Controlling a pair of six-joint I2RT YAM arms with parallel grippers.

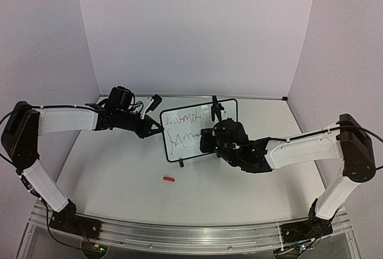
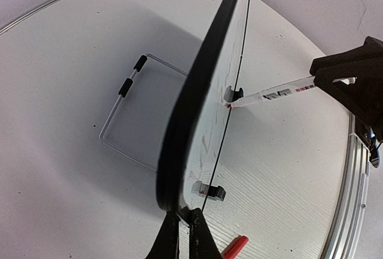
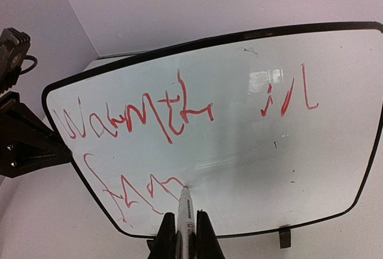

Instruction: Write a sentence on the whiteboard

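The whiteboard (image 1: 194, 149) stands upright mid-table on small black clip feet (image 3: 285, 237). My left gripper (image 2: 182, 220) is shut on the board's black frame (image 2: 191, 91) at its left edge, and shows as a dark block (image 3: 27, 145) in the right wrist view. My right gripper (image 3: 184, 230) is shut on a white marker (image 3: 186, 206), whose tip touches the board. The sentence (image 3: 134, 115) is red handwriting in two lines. The upper line spans the board, and the lower line (image 3: 128, 190) ends at the marker tip. From the left wrist view, the marker (image 2: 272, 94) meets the board's face.
A red marker cap (image 1: 169, 179) lies on the table in front of the board, also by my left fingers (image 2: 234, 247). A thin wire frame (image 2: 128, 121) with black grips lies on the table behind the board. Walls close in the back and both sides.
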